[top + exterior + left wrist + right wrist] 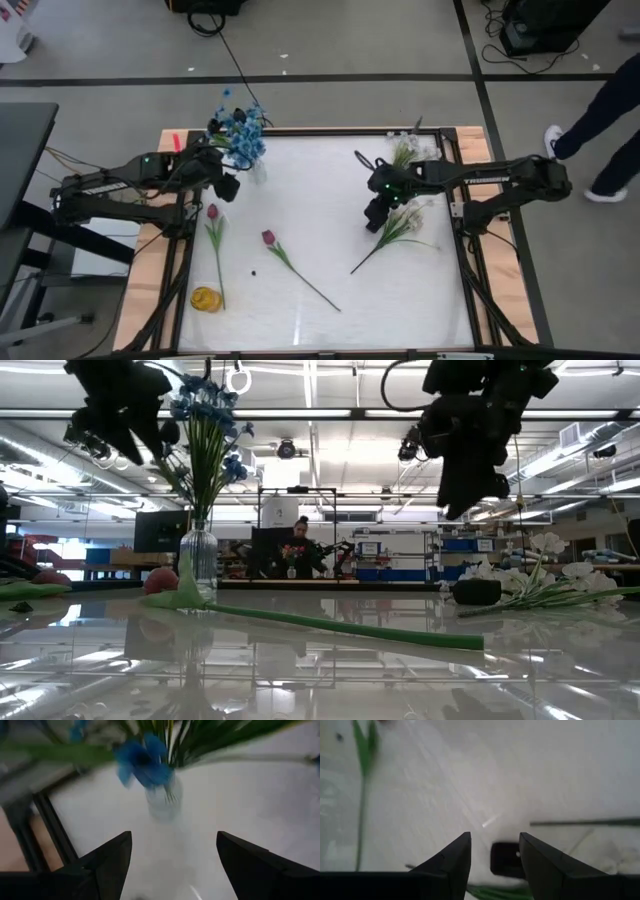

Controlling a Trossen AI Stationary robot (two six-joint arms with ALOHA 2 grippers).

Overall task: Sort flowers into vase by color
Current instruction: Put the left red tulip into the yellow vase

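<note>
A: How is the right gripper placed, and is anything held in it?

B: It hangs above the white spray on the right side of the table. Its fingers are seen parted, with nothing gripped between them; a small dark object lies on the table just beyond the tips. The white spray lies flat, blooms toward the right and its stem running toward the middle.

A: And the left gripper?

B: It is held wide open and empty, close beside the clear vase at the far left, where the blue flowers stand upright.

A: So how much can be judged as done?

B: The blue blooms are judged to be sorted already, since they are in the vase. More white blooms are seen at the far right edge; whether they stand in a second vase cannot be told.

A: What is left?

B: Three stems are seen lying loose: the white spray under the right gripper, one pink tulip near the left edge and a second pink tulip nearer the middle, its stem pointing to the near right. A small yellow object sits at the near left, just beside the first tulip's stem end. The task is judged to be partly done, with the white spray the likely next pick.
</note>
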